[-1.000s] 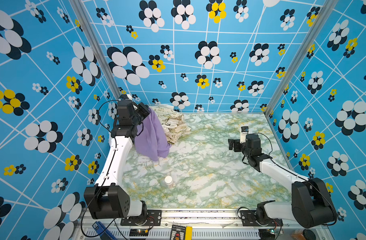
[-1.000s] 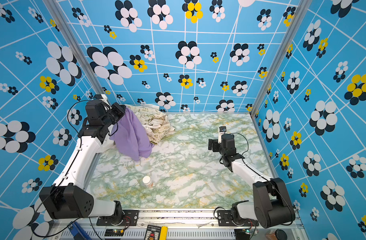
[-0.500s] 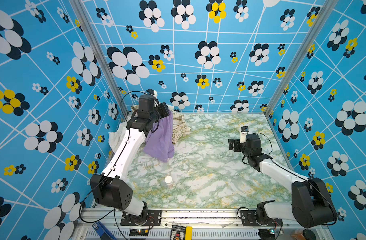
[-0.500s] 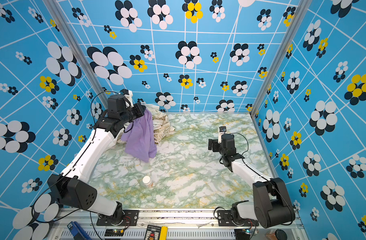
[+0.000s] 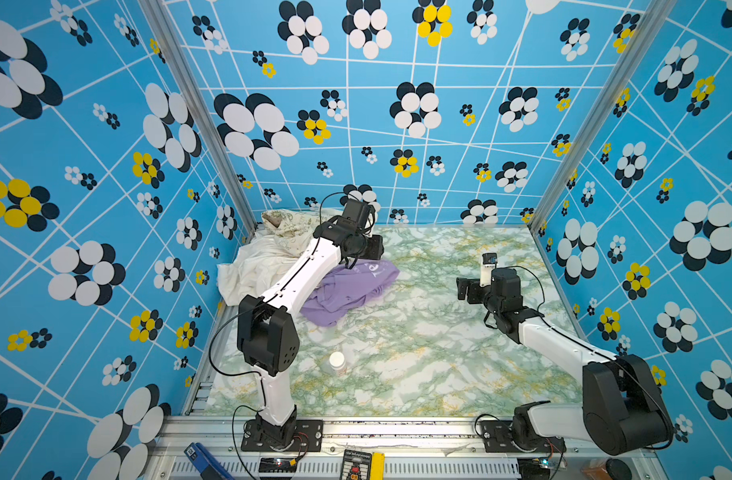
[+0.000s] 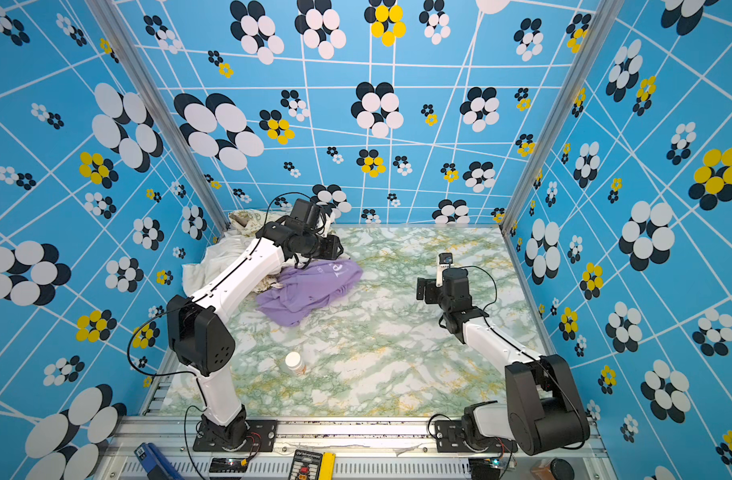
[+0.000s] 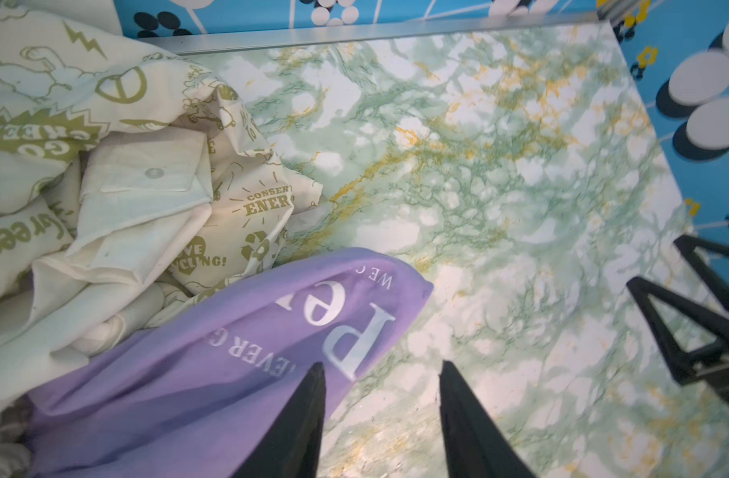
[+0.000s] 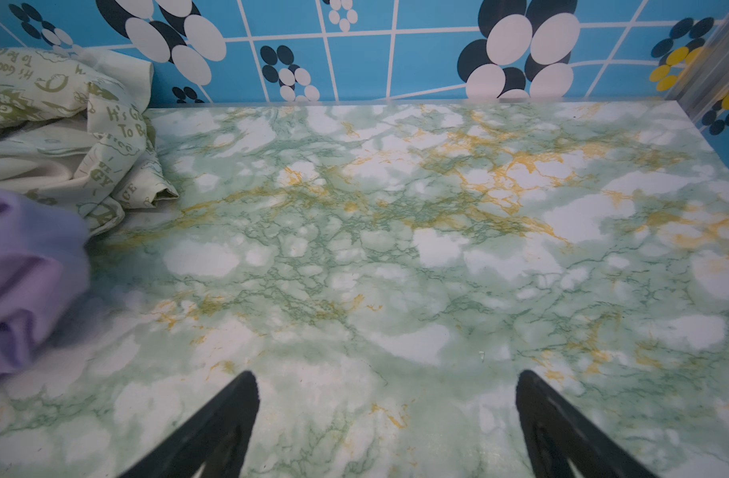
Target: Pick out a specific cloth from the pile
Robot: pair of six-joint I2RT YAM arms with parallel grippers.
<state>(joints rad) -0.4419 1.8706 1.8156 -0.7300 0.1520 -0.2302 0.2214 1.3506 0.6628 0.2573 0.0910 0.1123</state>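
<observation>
The lilac cloth [image 5: 347,291] [image 6: 310,291] lies crumpled on the marble tabletop, its white lettering facing up, just right of the pile. The pile [image 5: 252,266] [image 6: 214,257] fills the back left corner: a plain white fabric with a cream, olive-printed one [image 7: 147,165] behind it. My left gripper [image 5: 374,247] [image 7: 381,368] hovers over the cloth's far edge. It is open, with nothing between its fingers; in the left wrist view the cloth [image 7: 230,351] shows beside and under one finger. My right gripper [image 5: 464,289] [image 8: 385,376] stands wide open over bare table at mid right.
A small white bottle [image 5: 337,362] [image 6: 294,361] lies on the table toward the front. Blue flower-patterned walls close in the back and both sides. In the right wrist view the cloth's edge [image 8: 27,273] and the cream fabric [image 8: 85,136] sit off to one side.
My left arm swung right from the pile with the lilac cloth hanging from it. Its jaws have now opened and the cloth has dropped onto the table. The right arm is unchanged.
</observation>
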